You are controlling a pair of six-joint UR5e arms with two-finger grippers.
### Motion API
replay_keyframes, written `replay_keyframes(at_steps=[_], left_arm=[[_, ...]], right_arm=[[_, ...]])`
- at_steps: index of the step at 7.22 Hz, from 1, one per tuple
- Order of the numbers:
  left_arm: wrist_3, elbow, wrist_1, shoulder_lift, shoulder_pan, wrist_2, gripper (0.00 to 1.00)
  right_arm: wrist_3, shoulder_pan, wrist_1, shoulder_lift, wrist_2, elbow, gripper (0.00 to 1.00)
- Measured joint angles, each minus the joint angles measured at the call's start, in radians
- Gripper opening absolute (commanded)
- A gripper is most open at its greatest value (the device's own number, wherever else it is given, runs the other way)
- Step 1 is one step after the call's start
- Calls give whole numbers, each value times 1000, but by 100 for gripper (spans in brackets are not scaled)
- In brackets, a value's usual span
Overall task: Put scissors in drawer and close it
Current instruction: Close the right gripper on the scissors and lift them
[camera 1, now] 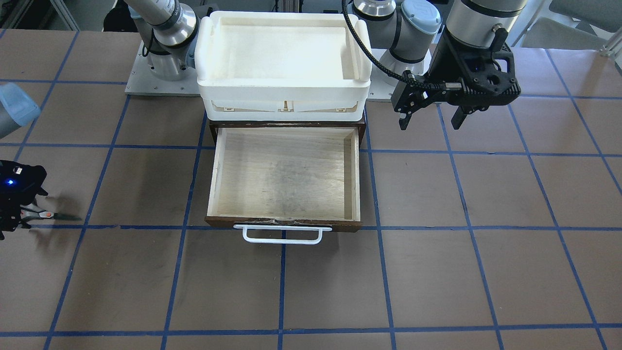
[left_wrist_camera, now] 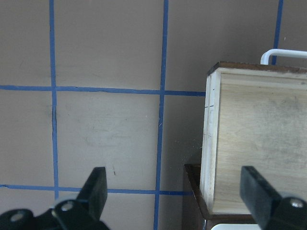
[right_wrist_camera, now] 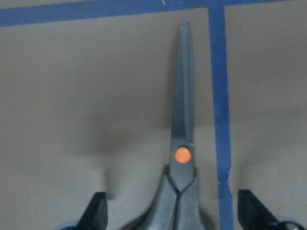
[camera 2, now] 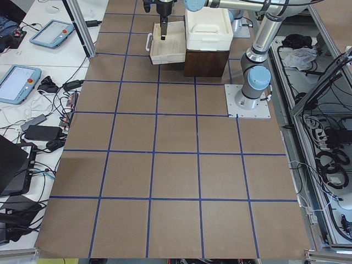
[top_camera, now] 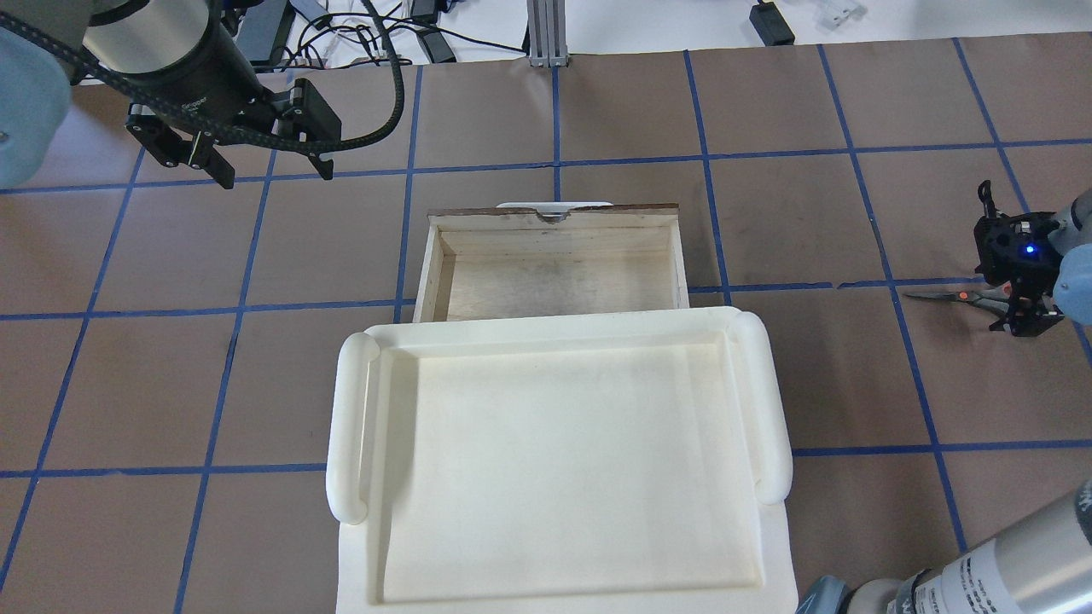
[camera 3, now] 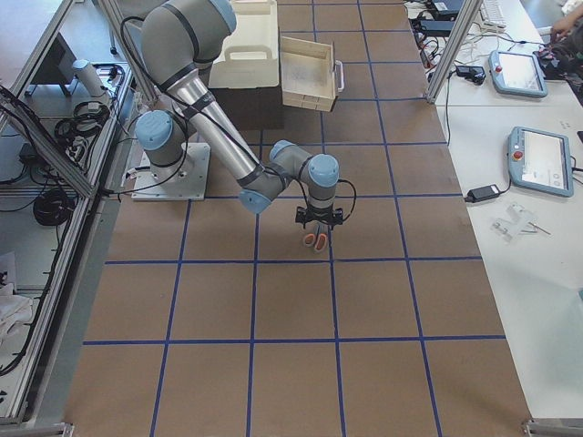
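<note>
The scissors (camera 1: 48,214) lie at the table's end on my right, grey handles, orange pivot dot, dark blades pointing toward the drawer's side. My right gripper (camera 1: 14,209) is open, pointing down, with its fingers (right_wrist_camera: 98,211) wide on either side of the handles of the scissors (right_wrist_camera: 183,124) and not touching them. The scissors (top_camera: 955,296) and right gripper (top_camera: 1019,286) also show in the overhead view. The drawer (camera 1: 284,180) is pulled open and empty, its white handle (camera 1: 282,236) at the front. My left gripper (camera 1: 430,121) is open and empty, above the table beside the drawer (left_wrist_camera: 259,143).
A white plastic tray (camera 1: 282,53) sits on the dark cabinet above the drawer. Brown table surface with blue tape grid lies between the scissors and the drawer. Tablets and cables lie on the side benches (camera 2: 33,82).
</note>
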State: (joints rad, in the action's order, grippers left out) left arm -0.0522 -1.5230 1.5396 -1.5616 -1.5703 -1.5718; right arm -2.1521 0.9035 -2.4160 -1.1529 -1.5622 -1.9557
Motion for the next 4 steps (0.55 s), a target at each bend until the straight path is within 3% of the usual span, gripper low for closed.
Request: replay_keyframes(at_steps=[3,4], left_arm=[[0,0,0,0,0,0,100],[0,0,1,0,0,0,100]], right_arm=[[-1,1,0,1,12,-2,74],[-2,0,1,2,13,-2,61]])
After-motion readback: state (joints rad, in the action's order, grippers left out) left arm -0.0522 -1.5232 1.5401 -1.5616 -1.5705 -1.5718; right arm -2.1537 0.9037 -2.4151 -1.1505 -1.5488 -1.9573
